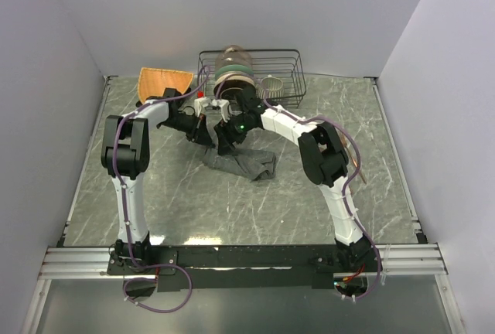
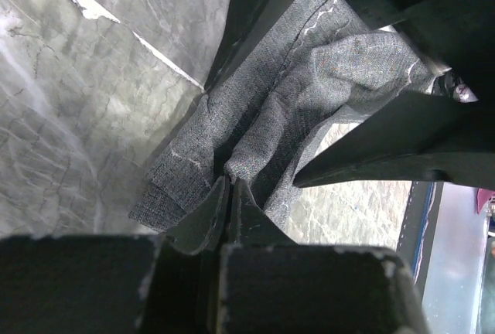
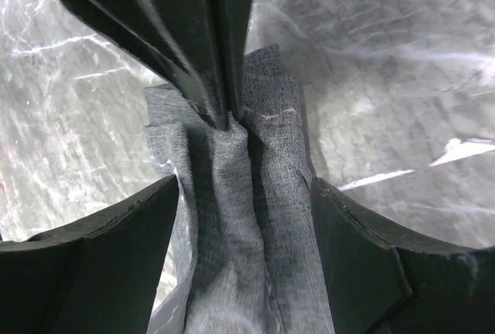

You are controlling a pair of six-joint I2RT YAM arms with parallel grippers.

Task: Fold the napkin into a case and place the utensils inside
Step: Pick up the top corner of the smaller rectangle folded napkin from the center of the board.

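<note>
The dark grey napkin point(image 1: 246, 164) lies in a crumpled bunch on the marble table, behind the table's centre. My left gripper point(image 2: 230, 182) is shut on a raised fold of the napkin point(image 2: 309, 79), pinching it at the tips. In the right wrist view the same shut fingers point(image 3: 220, 48) come in from the top, holding the napkin point(image 3: 247, 233). My right gripper point(image 3: 244, 195) stands open, one finger on each side of the gathered ridge, close against the left gripper point(image 1: 203, 134). Thin wooden utensils lie at the right of the table, partly hidden by my right arm.
A black wire rack point(image 1: 288, 59) with stacked dishes and a small cup stands at the back, just behind both grippers. An orange fan-shaped mat point(image 1: 162, 83) lies at the back left. White walls enclose the table on three sides.
</note>
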